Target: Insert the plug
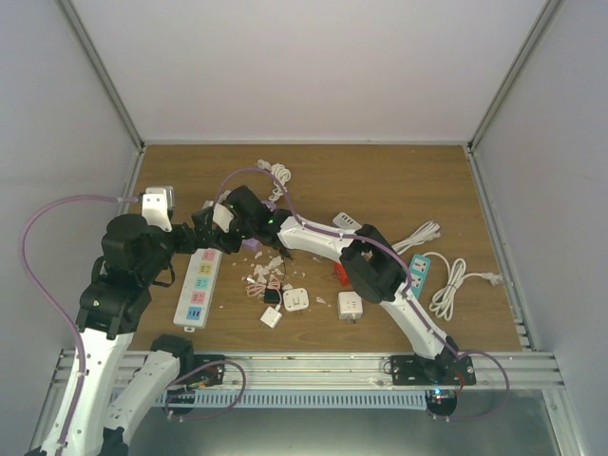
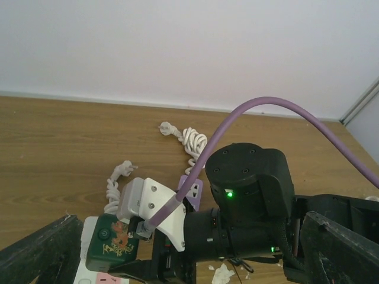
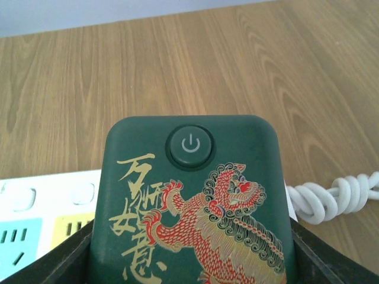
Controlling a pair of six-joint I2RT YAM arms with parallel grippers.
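Inside right hand (image 3: 189,266), green plug (image 3: 192,195) clamped, over white power strip (image 3: 50,190); left hand (image 2: 186,257) wide open nearby.

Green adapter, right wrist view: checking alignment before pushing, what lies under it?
Beneath the green adapter the white power strip shows at left, a knotted white cord at right. Its prongs and any socket below are covered.

The plug (image 3: 192,201) sits over the power strip's (image 1: 198,285) far end; a bundled cord (image 3: 331,198) lies beside it.
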